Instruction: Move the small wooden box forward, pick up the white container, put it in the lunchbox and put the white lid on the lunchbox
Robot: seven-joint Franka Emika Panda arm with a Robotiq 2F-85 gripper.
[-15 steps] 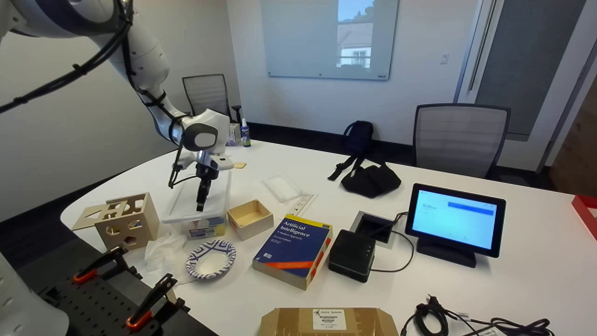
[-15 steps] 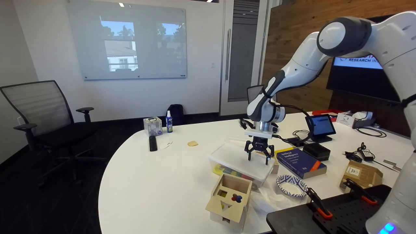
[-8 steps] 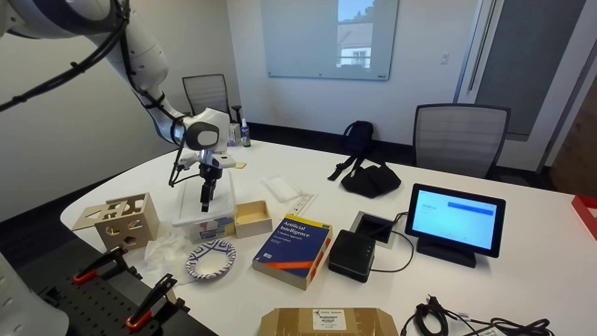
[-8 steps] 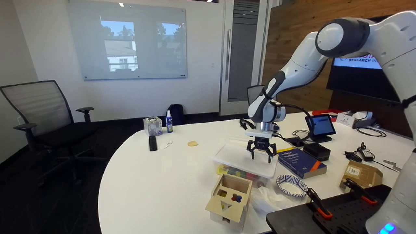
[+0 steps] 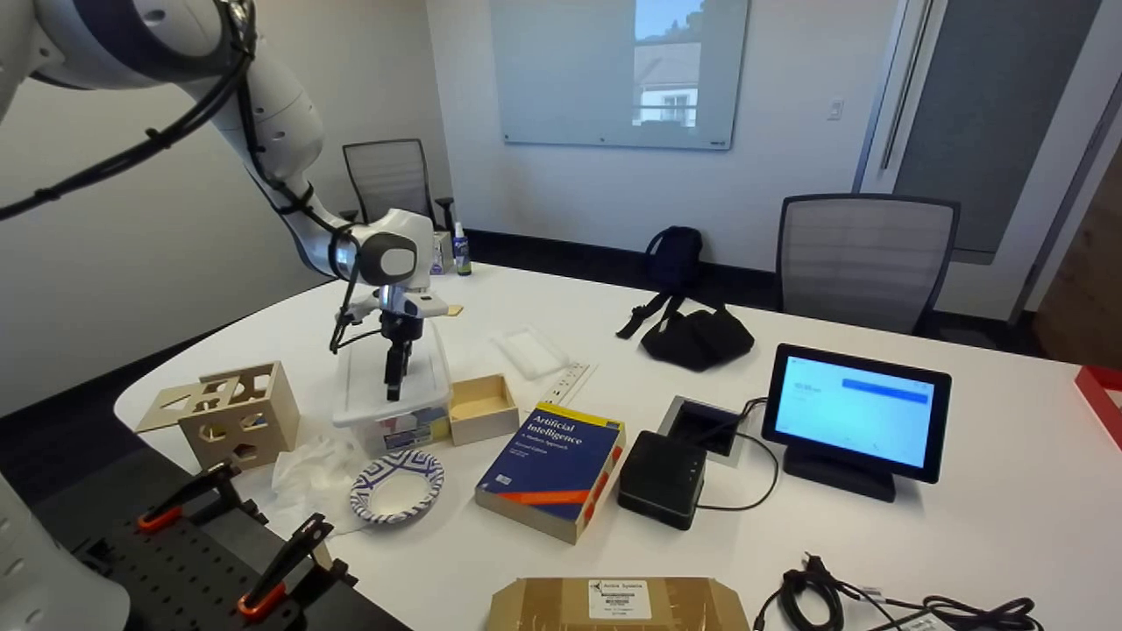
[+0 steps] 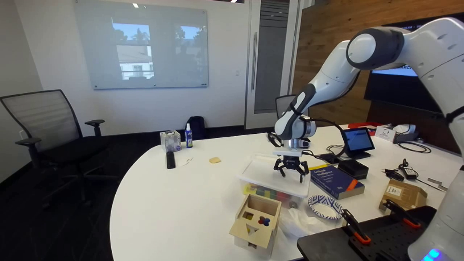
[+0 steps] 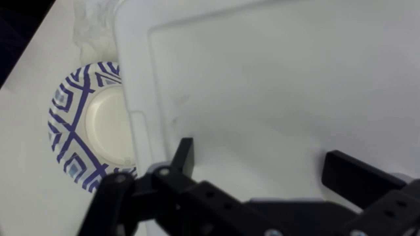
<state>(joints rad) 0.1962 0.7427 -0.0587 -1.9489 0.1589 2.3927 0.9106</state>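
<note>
Cube of pale wood (image 5: 232, 429) stands leftmost on the bench (image 5: 543, 302) in an exterior view. Next comes a translucent plastic box (image 5: 377, 431), probably the lunchbox, with a white lid (image 7: 249, 88) on it. Over the lid is the end effector (image 7: 259, 154), its jaws spread wide and holding nothing; whether the fingertips (image 7: 183, 153) touch the lid I cannot tell. Those jaws stand apart along the plastic box's long axis, which runs away from the viewer. Just to the right, touching or barely clear of the long side, lies the small wooden box (image 5: 485, 427): off to the side of the jaw line, not between the fingers. The coming move probably turns on that, and a sideways push looks likelier than a pinch. Farther right and beyond lies a shallow clear tray (image 5: 530, 352), perhaps the white container.
</note>
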